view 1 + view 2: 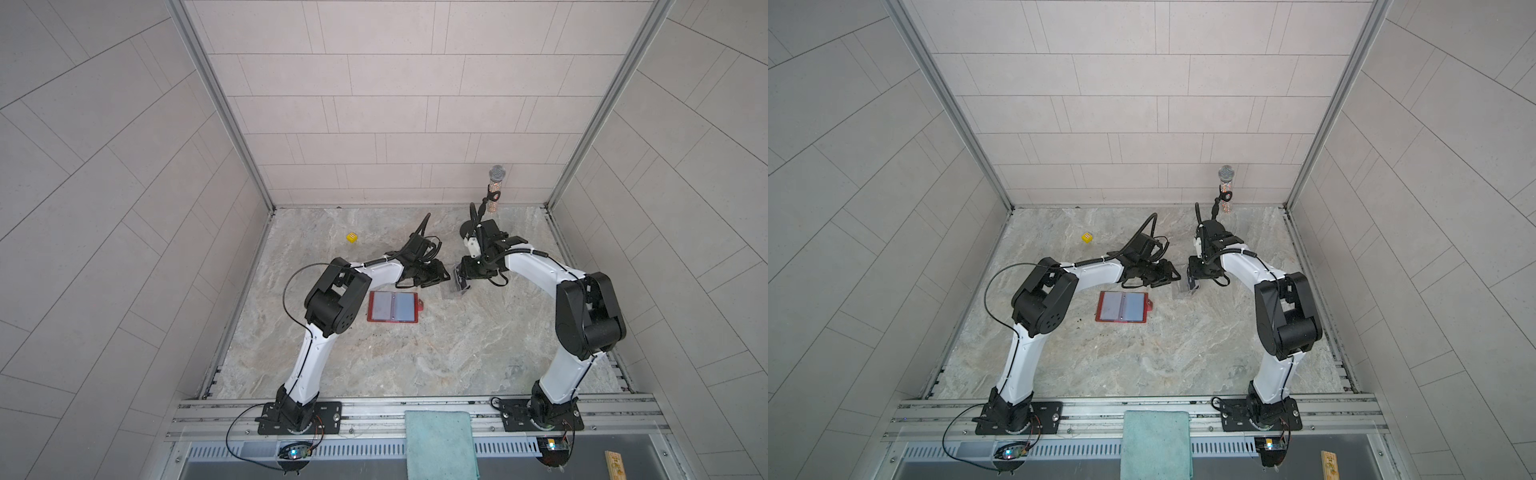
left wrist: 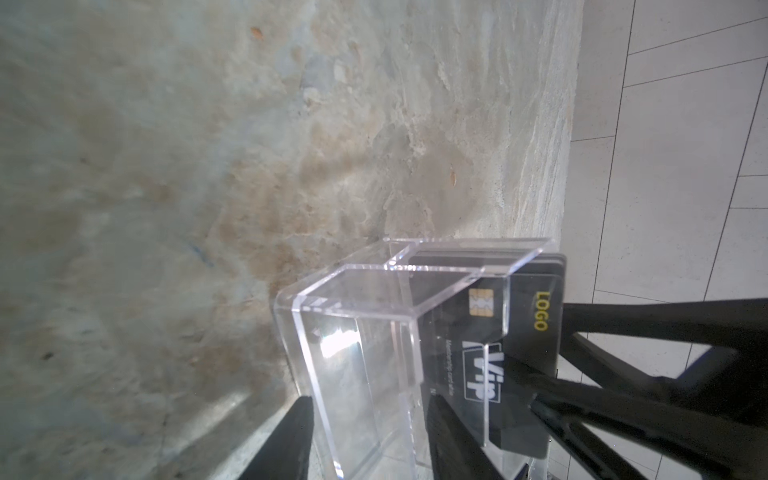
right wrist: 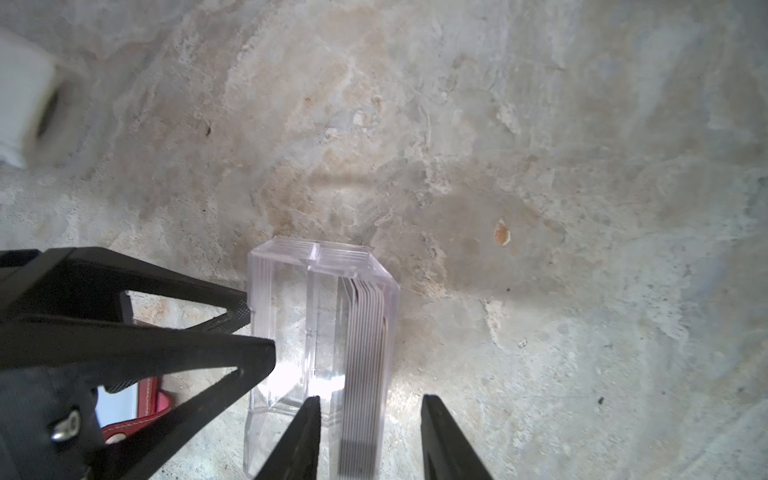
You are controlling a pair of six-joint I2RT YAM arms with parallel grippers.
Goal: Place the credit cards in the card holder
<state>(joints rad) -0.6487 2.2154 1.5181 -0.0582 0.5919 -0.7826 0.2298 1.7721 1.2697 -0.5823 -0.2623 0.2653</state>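
We see the black plastic credit cards [image 2: 528, 332] stacked upright in one compartment of a clear acrylic stand [image 2: 353, 374] on the marble tabletop [image 1: 415, 365]. Our right hand [image 3: 372, 399] straddles the stack, released, with a gap on either side. Our left hand [image 2: 370, 403] brackets the stand's empty compartment; whether it squeezes we cannot tell. The red book-style card holder [image 1: 392, 307] lies open and flat, apart from the stand, nearer the arm bases.

top views: credit cards [image 1: 460, 286] too small to read, clear stand [image 1: 452, 294] barely discernible | right wrist view: card holder [image 3: 151, 401] mostly hidden behind left gripper [image 3: 259, 329]; credit cards show edges only; right gripper [image 3: 370, 415] cut off at picture edge; white shape [image 3: 25, 95] blurred | left wrist view: clear stand cut off at edge
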